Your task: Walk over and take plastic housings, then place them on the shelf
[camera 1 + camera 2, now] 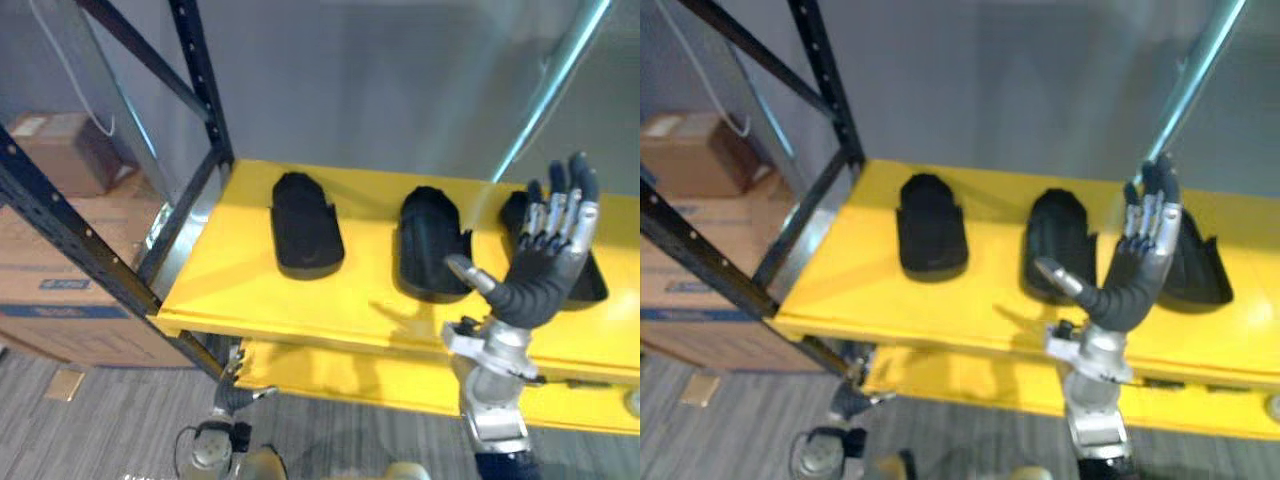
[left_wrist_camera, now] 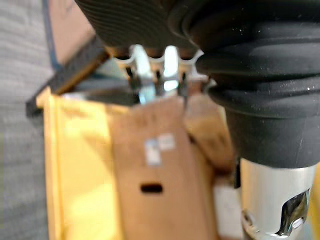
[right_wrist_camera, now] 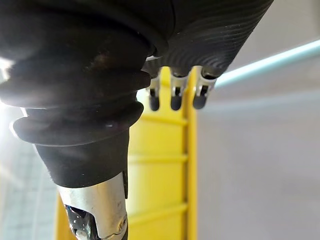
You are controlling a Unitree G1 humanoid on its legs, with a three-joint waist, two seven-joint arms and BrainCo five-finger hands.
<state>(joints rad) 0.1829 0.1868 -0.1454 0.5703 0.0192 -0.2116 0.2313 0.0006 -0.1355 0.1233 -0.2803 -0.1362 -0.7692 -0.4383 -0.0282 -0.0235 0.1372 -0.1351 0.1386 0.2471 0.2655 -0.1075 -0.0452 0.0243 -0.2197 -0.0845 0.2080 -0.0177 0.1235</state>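
Note:
Three black plastic housings lie in a row on the yellow shelf point(image 1: 240, 290): one at the left point(image 1: 308, 228), one in the middle point(image 1: 428, 245), and one at the right point(image 1: 1200, 265), partly hidden behind my right hand. My right hand point(image 1: 540, 270) is raised in front of the shelf's right part, open, with fingers straight and thumb spread, holding nothing. In its wrist view the straight fingers point(image 3: 172, 95) point along the yellow shelf point(image 3: 160, 165). My left hand point(image 1: 235, 395) hangs low below the shelf's front edge, relaxed and empty.
A dark blue rack upright point(image 1: 205, 90) and a diagonal brace stand at the shelf's left end. Cardboard boxes point(image 1: 60, 250) are stacked to the left. A pale metal pole point(image 1: 550, 95) slants up behind the shelf at the right. A lower yellow shelf point(image 1: 380, 380) sits beneath.

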